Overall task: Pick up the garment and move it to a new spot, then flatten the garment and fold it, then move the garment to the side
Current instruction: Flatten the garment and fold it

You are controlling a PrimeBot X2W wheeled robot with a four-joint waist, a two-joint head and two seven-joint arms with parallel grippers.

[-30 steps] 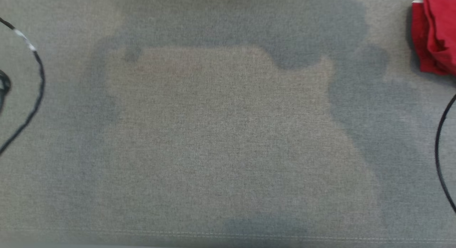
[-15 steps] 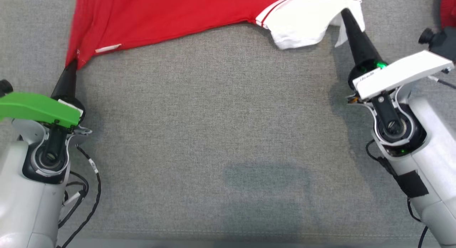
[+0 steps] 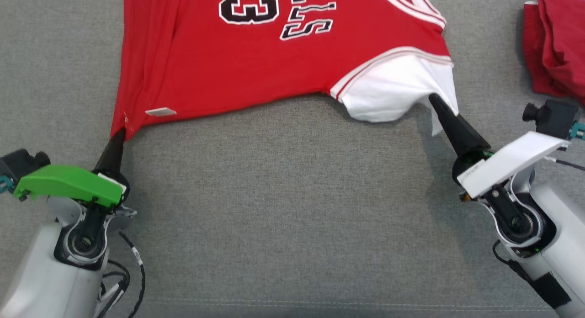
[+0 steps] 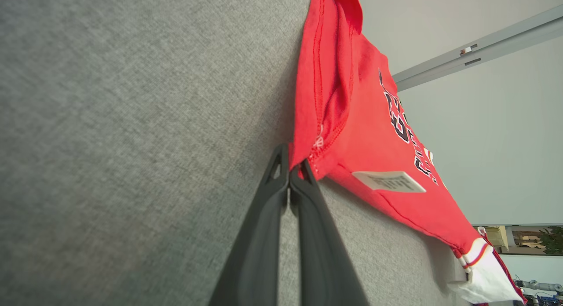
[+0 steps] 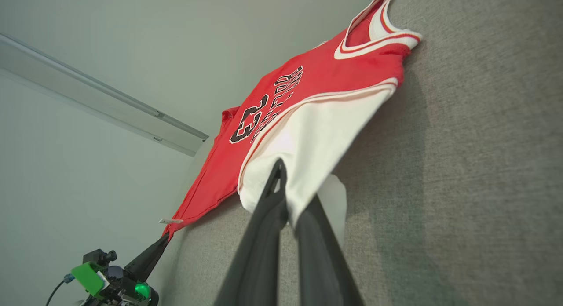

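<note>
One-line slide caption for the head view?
Left gripper and right gripper pinch the red jersey by a hem corner and its white sleeve over grey fabric.

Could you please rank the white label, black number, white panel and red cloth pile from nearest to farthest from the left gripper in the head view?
1. white label, just up and right of the left gripper.
2. black number, top middle.
3. white panel, right of centre.
4. red cloth pile, far right edge.
</note>
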